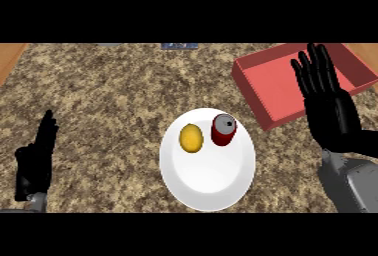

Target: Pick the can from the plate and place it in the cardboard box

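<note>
A red can with a silver top stands on the white plate, toward its upper right part. A yellow lemon lies just left of the can on the same plate. The reddish open box sits at the upper right of the counter. My right hand is open with straight fingers, held over the box's right half, to the right of the can and apart from it. My left hand rests open at the lower left, seen edge-on with fingers up.
The speckled granite counter spreads around the plate. A wooden strip shows at the upper left corner. Small dark items lie at the far edge.
</note>
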